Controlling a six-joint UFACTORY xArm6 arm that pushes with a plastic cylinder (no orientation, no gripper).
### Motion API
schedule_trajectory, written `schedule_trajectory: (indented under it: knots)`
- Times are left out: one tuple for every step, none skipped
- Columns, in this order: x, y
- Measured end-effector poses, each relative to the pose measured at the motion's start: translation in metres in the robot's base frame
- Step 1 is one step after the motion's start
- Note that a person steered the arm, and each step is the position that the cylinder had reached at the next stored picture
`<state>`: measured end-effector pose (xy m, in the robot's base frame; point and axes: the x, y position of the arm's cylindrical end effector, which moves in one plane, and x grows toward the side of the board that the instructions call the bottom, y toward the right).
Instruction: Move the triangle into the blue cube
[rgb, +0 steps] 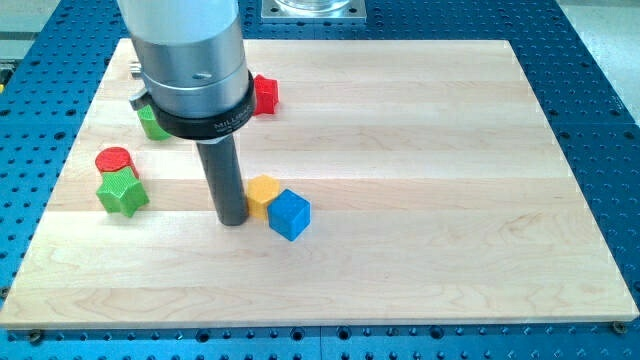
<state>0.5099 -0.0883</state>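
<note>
The blue cube (289, 214) lies on the wooden board (420, 150), left of centre and towards the view's bottom. A yellow block (263, 192) touches its upper left side; its shape is hard to make out. My tip (232, 221) rests on the board just left of the yellow block, touching or nearly touching it. No block reads clearly as a triangle. A green block (151, 123) at the upper left is mostly hidden behind the arm's grey body.
A red block (266, 94) pokes out to the right of the arm's body near the view's top. A red cylinder (114, 159) and a green star-shaped block (122, 193) sit together near the board's left edge. The blue perforated table (600, 120) surrounds the board.
</note>
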Motion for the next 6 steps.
schedule_trajectory:
  knots:
    - [-0.03, -0.026]
    - [-0.095, -0.025]
    - [-0.111, -0.028]
    - [-0.153, 0.004]
    - [-0.2, 0.041]
    - [-0.231, 0.029]
